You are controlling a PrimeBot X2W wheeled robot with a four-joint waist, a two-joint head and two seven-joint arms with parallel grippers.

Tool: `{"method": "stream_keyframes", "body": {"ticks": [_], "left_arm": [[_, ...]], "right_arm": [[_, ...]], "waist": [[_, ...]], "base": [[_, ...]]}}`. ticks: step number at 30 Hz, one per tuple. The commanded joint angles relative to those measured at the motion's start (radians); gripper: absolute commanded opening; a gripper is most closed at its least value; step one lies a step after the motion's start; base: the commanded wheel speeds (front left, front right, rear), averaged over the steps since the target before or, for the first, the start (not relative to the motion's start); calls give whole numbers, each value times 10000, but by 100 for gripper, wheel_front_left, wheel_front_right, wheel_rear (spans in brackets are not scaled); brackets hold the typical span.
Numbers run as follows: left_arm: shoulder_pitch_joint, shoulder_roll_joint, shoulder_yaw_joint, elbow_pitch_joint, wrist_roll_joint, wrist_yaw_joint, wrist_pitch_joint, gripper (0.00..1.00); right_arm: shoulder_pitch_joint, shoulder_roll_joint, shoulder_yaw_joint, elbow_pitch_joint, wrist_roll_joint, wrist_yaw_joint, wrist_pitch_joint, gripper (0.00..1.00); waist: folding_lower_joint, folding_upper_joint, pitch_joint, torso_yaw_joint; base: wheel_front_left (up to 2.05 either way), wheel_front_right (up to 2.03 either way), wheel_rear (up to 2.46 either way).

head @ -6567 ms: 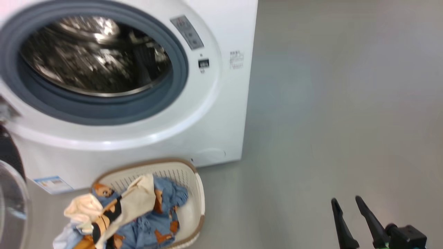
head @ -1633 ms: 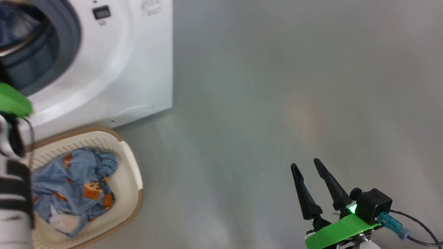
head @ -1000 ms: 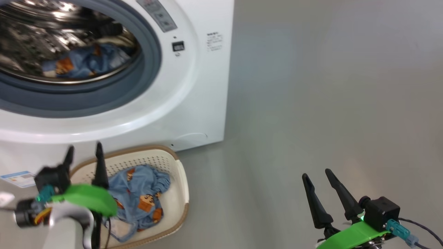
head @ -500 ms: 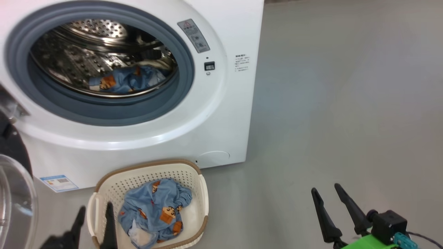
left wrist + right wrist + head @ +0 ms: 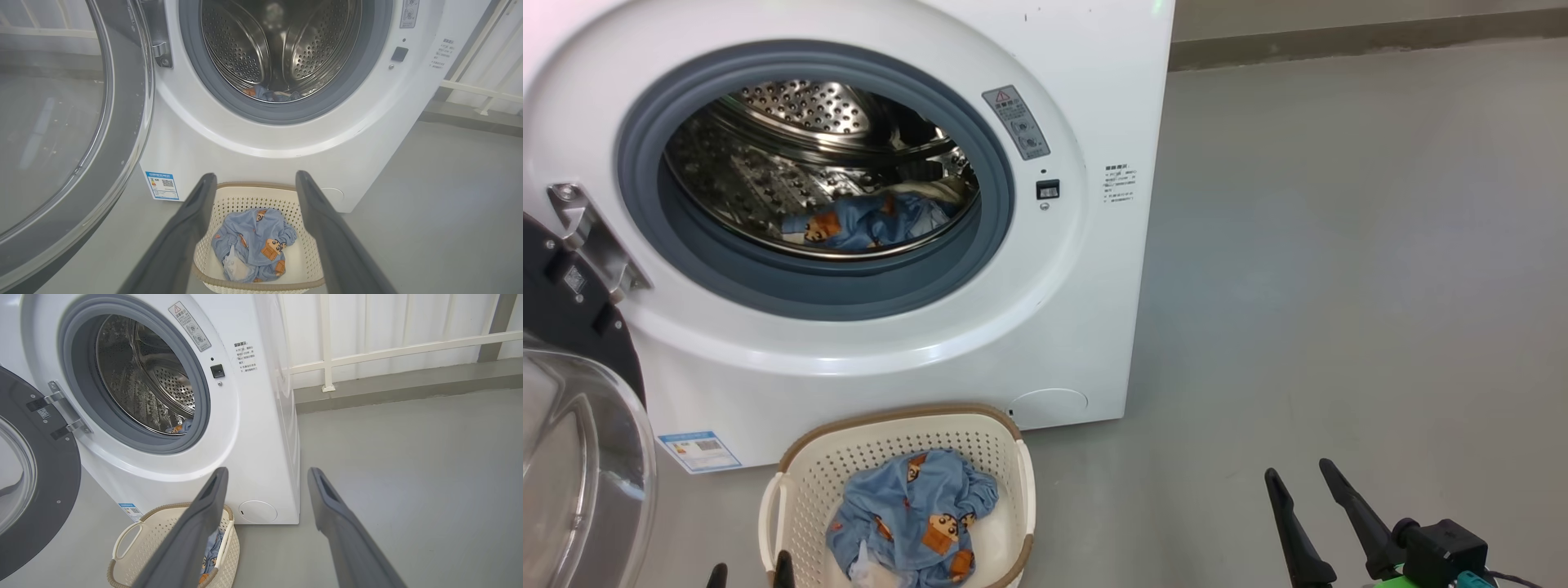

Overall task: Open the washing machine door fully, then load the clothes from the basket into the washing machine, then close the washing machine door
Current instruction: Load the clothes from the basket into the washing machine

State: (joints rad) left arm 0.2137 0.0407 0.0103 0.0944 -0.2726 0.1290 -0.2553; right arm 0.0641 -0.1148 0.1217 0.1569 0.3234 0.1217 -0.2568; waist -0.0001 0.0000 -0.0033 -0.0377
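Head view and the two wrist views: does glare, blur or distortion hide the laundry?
Head view: sharp; bright glints on the perforated steel drum, yet the light blue cartoon-printed clothes inside read clearly. Left wrist view: the wide lens bows the round black-rimmed glass door; the left gripper looks soft. Right wrist view: the right gripper is likewise soft.
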Motion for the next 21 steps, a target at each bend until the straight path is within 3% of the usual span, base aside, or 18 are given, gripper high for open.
{"method": "stream_keyframes", "body": {"ticks": [1,21], "left_arm": [[-129,96,353,-347,-3,65,-65,100],[-129,95,251,-494,-16,166,-65,100]], "right_arm": [[-74,-40,222,-273,-47,90,-49,100],[-35,51,232,-266,-52,90,-49,100]], "waist": [[1,0,-27,24],[1,0,45,-178]], "base": [[0,0,0],[0,0,0]]}}
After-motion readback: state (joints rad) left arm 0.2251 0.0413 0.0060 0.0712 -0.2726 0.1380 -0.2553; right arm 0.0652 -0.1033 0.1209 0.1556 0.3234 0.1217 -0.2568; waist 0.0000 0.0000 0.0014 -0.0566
